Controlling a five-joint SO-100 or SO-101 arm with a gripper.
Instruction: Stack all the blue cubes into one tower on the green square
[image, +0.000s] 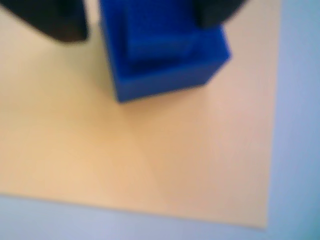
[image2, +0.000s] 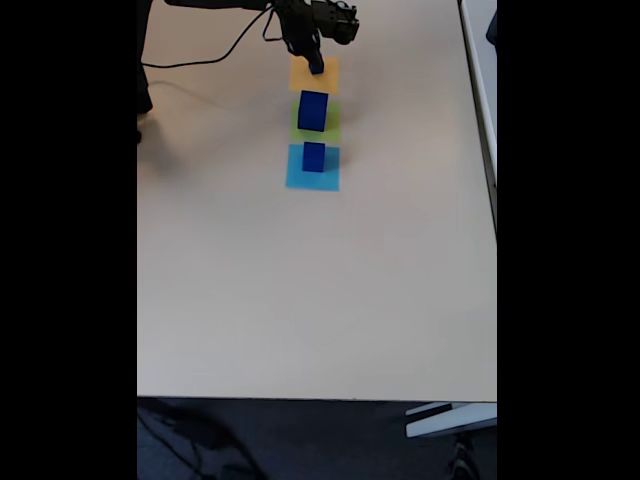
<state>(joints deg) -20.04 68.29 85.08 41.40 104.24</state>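
In the wrist view, a small blue cube (image: 165, 65) rests on the orange-yellow square (image: 140, 155). It sits between the dark fingers of my gripper (image: 142, 27), which is open. A sliver of paper shows between the left finger (image: 60, 22) and the cube, while the right finger (image: 215, 12) overlaps its top corner. In the fixed view, my gripper (image2: 316, 55) hangs over that small cube (image2: 316, 66) at the far end of the table. The large blue cube (image2: 313, 110) stands on the green square (image2: 318, 133). The medium blue cube (image2: 314, 156) stands on a light-blue square (image2: 310, 178).
The three paper squares lie in a line, with the orange-yellow square (image2: 314, 78) farthest away. A black cable (image2: 215, 55) runs across the table's far left. The table's right edge (image2: 494, 200) lies well away from the squares, and the near half of the beige table (image2: 300, 300) is bare.
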